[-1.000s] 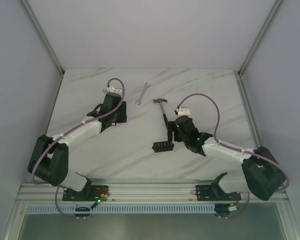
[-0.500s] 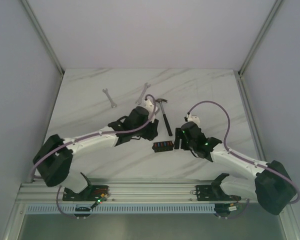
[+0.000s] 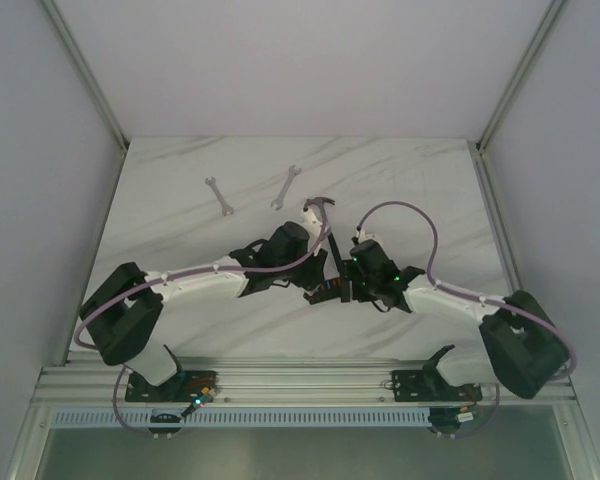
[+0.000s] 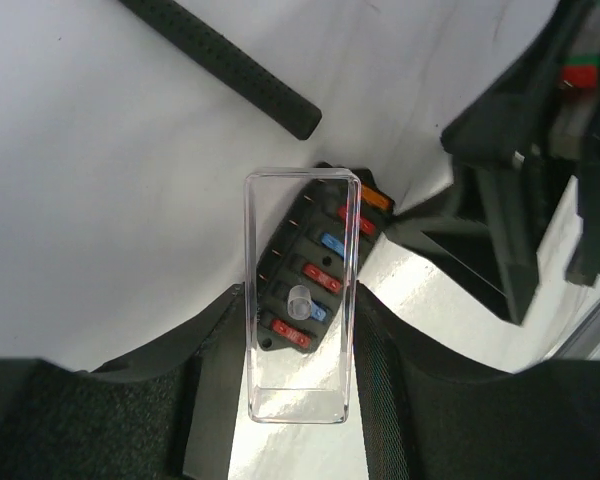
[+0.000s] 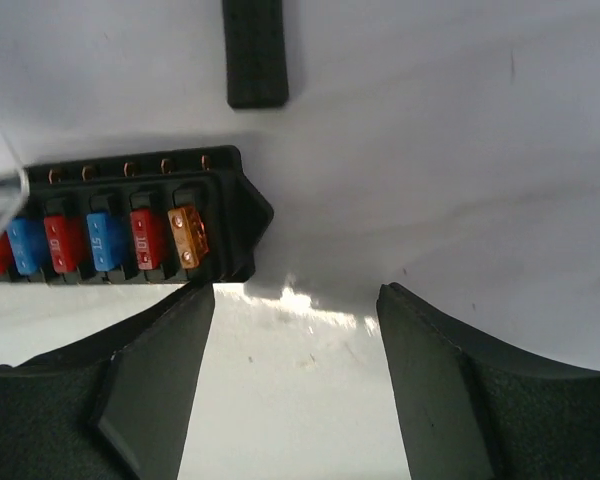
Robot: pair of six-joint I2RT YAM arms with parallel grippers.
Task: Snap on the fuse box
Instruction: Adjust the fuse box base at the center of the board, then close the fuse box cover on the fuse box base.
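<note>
We record that the left arm has swung in from the far left of the tabletop (image 3: 170, 170), uncovering a small wrench (image 3: 218, 195). The left fingers (image 4: 215, 345), about half open, clamp a clear cover (image 4: 302, 395), which now hangs over the fuse box (image 5: 130, 225) at the tabletop's centre, askew to it. The right fingers (image 5: 160, 370) have returned to the box's right end and stand wide, holding nothing. We judge that squaring up and pressing down remain
</note>
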